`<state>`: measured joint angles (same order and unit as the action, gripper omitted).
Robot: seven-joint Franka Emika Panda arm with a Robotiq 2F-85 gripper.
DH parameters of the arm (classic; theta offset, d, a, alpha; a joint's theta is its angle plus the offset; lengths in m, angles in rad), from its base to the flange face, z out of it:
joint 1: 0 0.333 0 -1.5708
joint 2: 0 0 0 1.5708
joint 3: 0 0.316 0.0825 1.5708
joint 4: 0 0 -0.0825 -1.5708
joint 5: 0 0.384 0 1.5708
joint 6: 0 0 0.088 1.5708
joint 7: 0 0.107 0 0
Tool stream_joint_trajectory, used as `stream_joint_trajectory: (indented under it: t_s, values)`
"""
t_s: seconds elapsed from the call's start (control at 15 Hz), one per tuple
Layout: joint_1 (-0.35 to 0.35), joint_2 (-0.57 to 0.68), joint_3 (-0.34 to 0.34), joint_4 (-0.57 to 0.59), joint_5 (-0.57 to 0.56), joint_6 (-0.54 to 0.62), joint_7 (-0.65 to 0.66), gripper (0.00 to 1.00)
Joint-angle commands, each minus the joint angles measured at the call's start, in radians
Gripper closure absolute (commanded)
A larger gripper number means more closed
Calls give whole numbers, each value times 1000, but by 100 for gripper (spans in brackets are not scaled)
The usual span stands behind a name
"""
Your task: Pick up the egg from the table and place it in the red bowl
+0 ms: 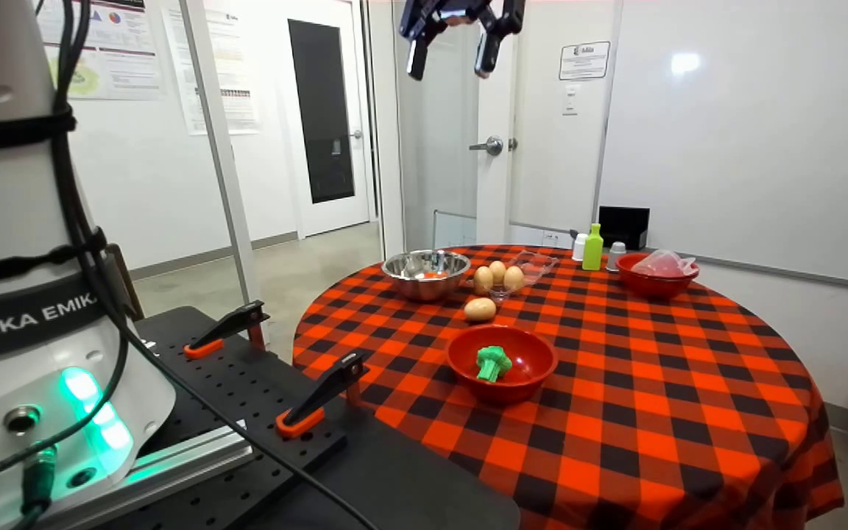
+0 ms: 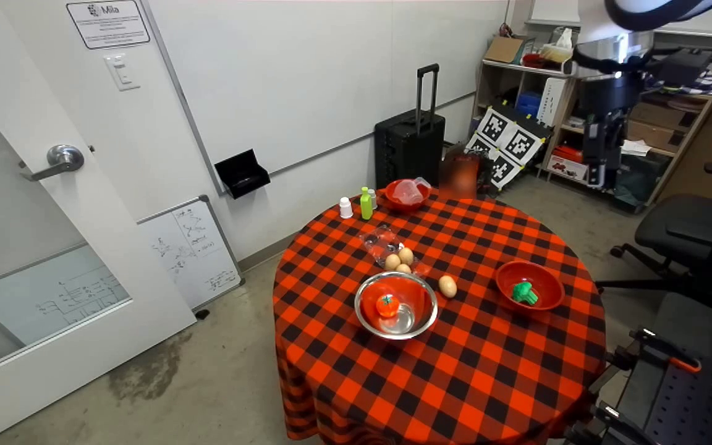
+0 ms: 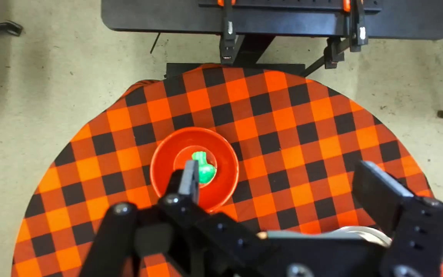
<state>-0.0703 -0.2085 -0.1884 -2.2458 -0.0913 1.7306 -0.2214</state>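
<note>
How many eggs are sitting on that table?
4: one smooth tan oval egg alone on the round red-and-black checkered table; three other tan eggs clustered in the clear plastic carton. Another might be hidden there.

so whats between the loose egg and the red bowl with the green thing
Only the cloth-covered table lies between the loose egg and that red bowl; an exterior view shows this bare stretch.

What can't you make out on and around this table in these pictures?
Wrist view: the steel bowl, mostly hidden behind the gripper.
Wrist view: perhaps an egg, showing only as a tan sliver past the gripper.
An exterior view: the arm, cut off by the top edge.
An exterior view: the small whiteboard, its writing too small to read.
An exterior view: a reddish shape behind the table, blurred.
</note>
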Motion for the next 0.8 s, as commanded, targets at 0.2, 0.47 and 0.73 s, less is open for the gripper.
stream_joint_trajectory:
  t_s: [0.2,0.47,0.73]
  values:
    - [-8,265,51,146,163,115,167,0]
    - [4,409,87,223,205,202,294,0]
    - [29,557,124,312,190,280,385,0]
